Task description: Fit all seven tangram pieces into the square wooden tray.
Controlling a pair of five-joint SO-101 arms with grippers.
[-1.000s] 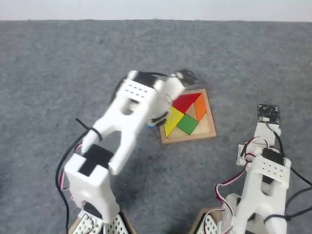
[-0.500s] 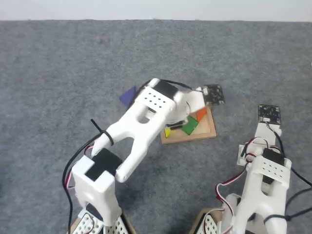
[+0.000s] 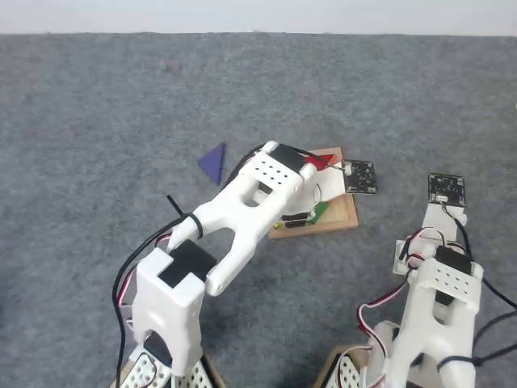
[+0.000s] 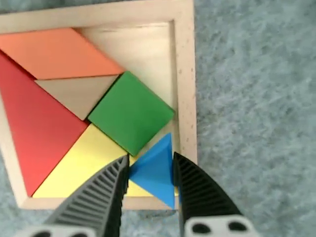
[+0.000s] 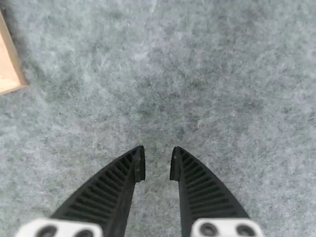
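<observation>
Grey felt mat (image 3: 97, 121), pale wall strip (image 3: 258, 16) at far edge, bg

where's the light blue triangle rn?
Left wrist view: the light blue triangle is held in the left gripper at a corner of the wooden tray, right beside the green square and overlapping the yellow triangle.

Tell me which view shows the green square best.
The left wrist view: the green square shows nearly whole in the wooden tray. In the high view the left arm covers most of the square. The right wrist view catches a tray corner.
</observation>
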